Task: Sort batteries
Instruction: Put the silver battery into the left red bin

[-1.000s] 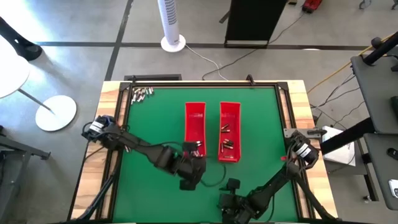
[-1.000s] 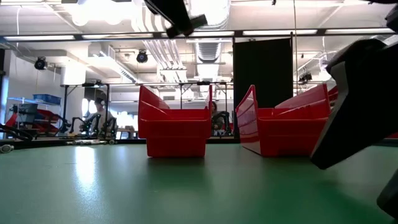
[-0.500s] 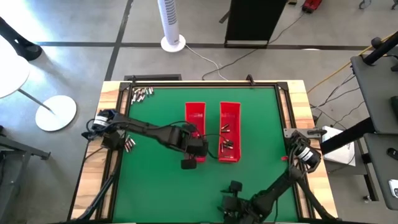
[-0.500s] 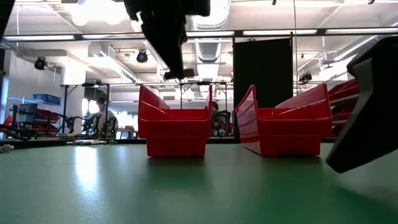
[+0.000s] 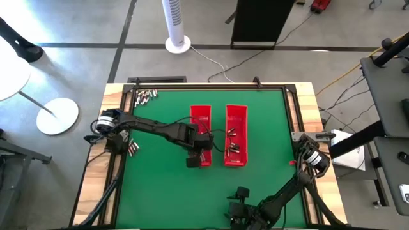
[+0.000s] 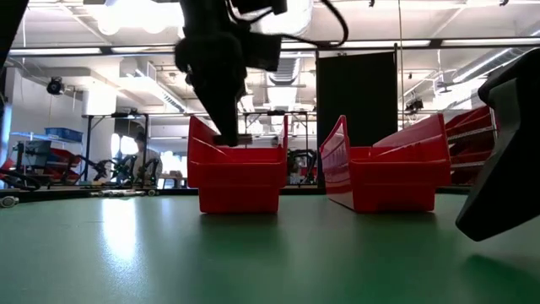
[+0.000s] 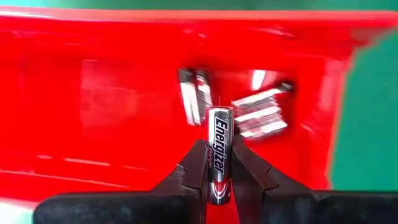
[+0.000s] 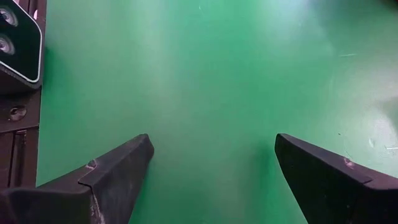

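My left gripper point(image 5: 202, 149) hangs over the near end of the left red tray point(image 5: 200, 121) and is shut on one silvery-black battery point(image 7: 219, 155). In the low view it point(image 6: 228, 135) is just above that tray's rim point(image 6: 239, 152). More batteries lie in the left tray point(image 7: 258, 115), in the right tray point(image 5: 231, 148), in a heap at the table's far left corner point(image 5: 146, 96) and at its left edge point(image 5: 132, 148). My right gripper point(image 8: 211, 174) is open and empty over bare green mat near the table's near edge. My left gripper pinches the battery's round sides point(image 7: 214, 177) between its two fingers point(image 7: 194, 168). The fingers come from above, pointing down into the tray. One end of the battery point(image 7: 220, 112) sticks out past the fingertips. The battery is lifted clear of the tray's floor.
The two long red trays stand side by side at the table's middle, the right one point(image 6: 388, 169) close beside the left. Open green mat point(image 5: 160, 179) lies on the near side and to the left. My right arm point(image 5: 281, 191) lies along the near right.
My left gripper has gone from the near mat toward the table's far edge, over the left tray's near end, and has come down to the tray's rim, still shut on the battery. My right arm has drawn back a little toward the near edge.
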